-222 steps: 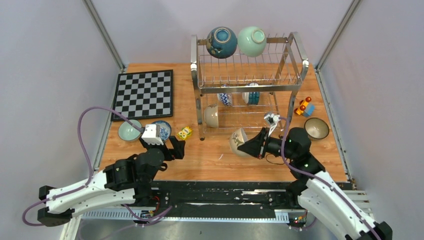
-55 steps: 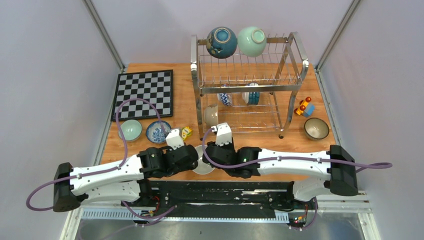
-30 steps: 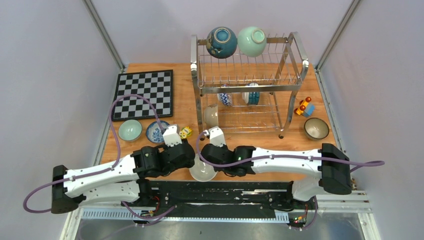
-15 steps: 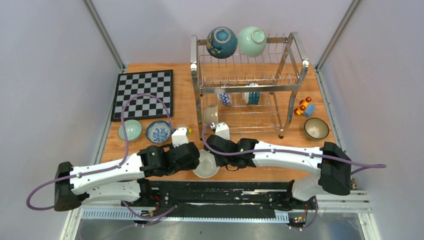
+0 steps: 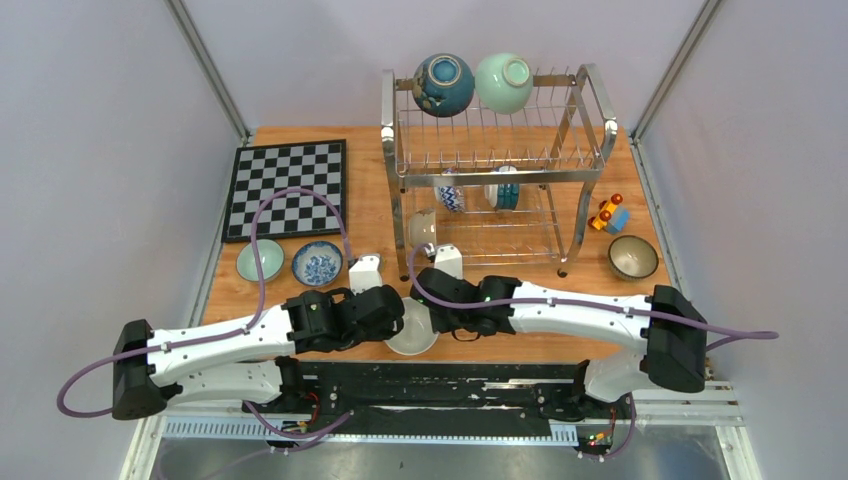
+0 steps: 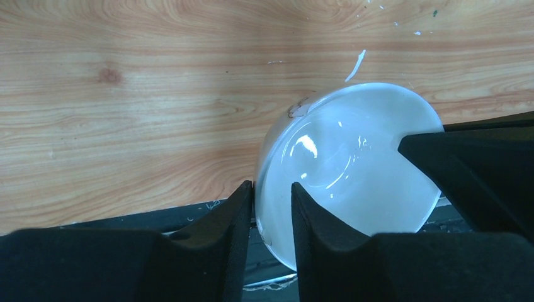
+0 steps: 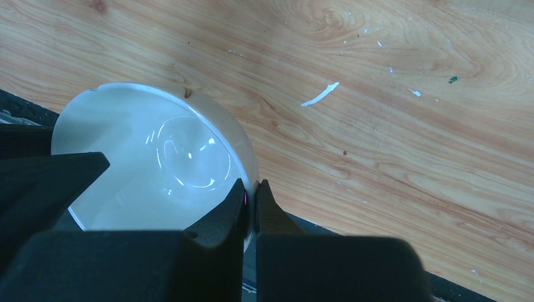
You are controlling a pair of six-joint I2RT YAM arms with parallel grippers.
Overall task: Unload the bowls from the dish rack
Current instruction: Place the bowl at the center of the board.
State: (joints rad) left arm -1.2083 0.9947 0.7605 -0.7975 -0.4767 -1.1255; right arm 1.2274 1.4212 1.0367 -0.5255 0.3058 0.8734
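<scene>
A white bowl (image 5: 410, 328) is held tilted at the tabletop's (image 5: 365, 190) near edge, right rim clamped in the right jaws, left jaws slightly apart astride the left rim, apparently for a handover.

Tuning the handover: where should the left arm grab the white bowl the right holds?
Take the white bowl by its rim opposite the right gripper, coming from the left, one finger inside, one outside. Its opening faces up and its wall is thin, so the left fingers straddle it.
</scene>
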